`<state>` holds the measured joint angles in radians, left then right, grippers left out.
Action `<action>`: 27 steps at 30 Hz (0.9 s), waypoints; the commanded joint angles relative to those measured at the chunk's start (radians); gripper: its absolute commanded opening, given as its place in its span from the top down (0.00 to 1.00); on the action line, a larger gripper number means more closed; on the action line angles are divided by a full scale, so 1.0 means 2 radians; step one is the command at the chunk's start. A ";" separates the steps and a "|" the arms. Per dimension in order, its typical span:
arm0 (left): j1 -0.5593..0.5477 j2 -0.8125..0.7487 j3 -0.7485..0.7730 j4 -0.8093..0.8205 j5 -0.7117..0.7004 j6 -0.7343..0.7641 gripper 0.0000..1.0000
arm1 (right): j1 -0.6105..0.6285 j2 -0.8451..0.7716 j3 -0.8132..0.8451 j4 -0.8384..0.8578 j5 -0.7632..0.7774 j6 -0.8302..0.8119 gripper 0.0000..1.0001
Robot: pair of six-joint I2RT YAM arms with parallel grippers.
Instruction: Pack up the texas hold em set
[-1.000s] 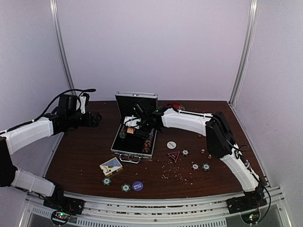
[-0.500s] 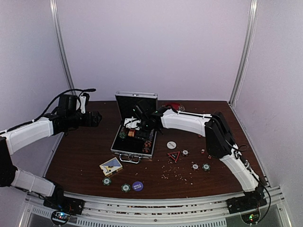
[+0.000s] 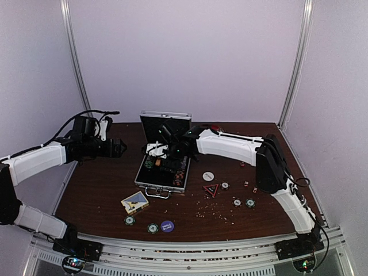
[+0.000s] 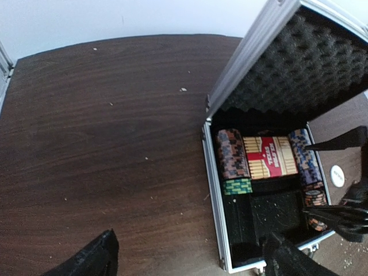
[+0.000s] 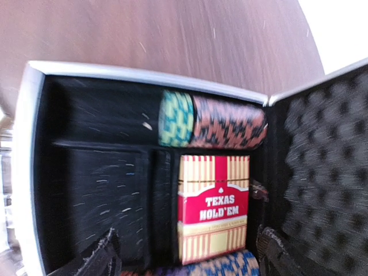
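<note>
While right end effector (image 5: 187,237) hangs over open case (image 4: 211,184), fingers apart with nothing between them, I see red card deck (image 5: 214,207) lying in middle compartment, row of green and brown chips (image 5: 213,122) just beside it. Left end effector (image 4: 191,238) spread wide too, empty, above bare surface (image 4: 103,132) left of case. Case sits mid-surface, lid raised. Second deck (image 3: 134,202) lies loose near case handle. Loose chips (image 3: 152,228) scattered toward near edge, more at right beside small dice (image 3: 246,184).
</note>
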<state>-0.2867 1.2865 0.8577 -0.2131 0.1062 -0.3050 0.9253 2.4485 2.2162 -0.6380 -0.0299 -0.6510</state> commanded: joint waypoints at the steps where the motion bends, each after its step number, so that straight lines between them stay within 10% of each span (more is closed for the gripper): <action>1: 0.000 -0.007 0.025 -0.058 0.063 0.005 0.12 | 0.004 -0.111 -0.029 -0.039 -0.105 0.025 0.19; 7: -0.052 -0.013 0.060 -0.170 0.097 0.020 0.28 | -0.001 -0.242 -0.196 -0.086 -0.178 0.025 0.23; 15: -0.163 0.061 0.096 -0.295 0.044 0.045 0.20 | -0.041 -0.457 -0.519 -0.025 -0.206 0.042 0.24; 27: -0.209 0.143 0.096 -0.329 -0.008 0.083 0.12 | -0.149 -0.558 -0.708 0.102 -0.265 0.066 0.21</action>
<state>-0.6567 1.5299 1.0393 -0.8490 0.1417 -0.1802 0.6609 1.3365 0.8478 -0.5533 -0.5095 -0.5396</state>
